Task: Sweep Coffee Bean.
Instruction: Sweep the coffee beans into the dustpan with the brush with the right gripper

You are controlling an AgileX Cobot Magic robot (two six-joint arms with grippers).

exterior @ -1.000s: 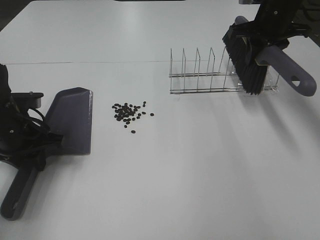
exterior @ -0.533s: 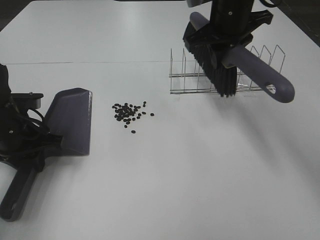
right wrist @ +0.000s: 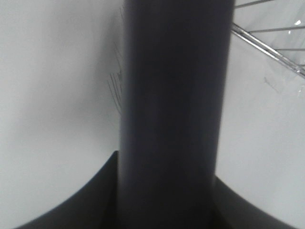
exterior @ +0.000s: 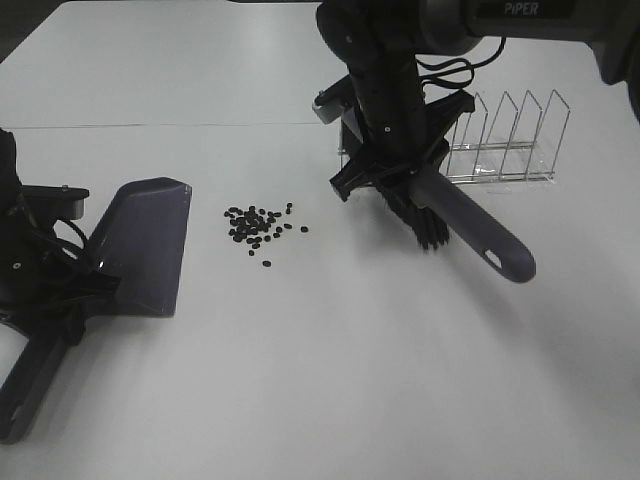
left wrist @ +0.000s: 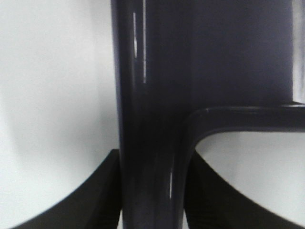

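Holding brush (exterior: 470,232) near coffee bean (exterior: 258,225), dustpan (exterior: 145,250) opposite

A white table (exterior: 300,400) stands over dark floor (exterior: 12,15).

Left gripper (exterior: 72,300) and right gripper (exterior: 400,172) clenched tight.

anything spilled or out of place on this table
Yes: a loose scatter of coffee beans lies spilled on the table, between the dustpan and the brush, touching neither. A few strays sit apart from the main cluster, toward the brush side. The wire rack stands upright; nothing else looks odd.
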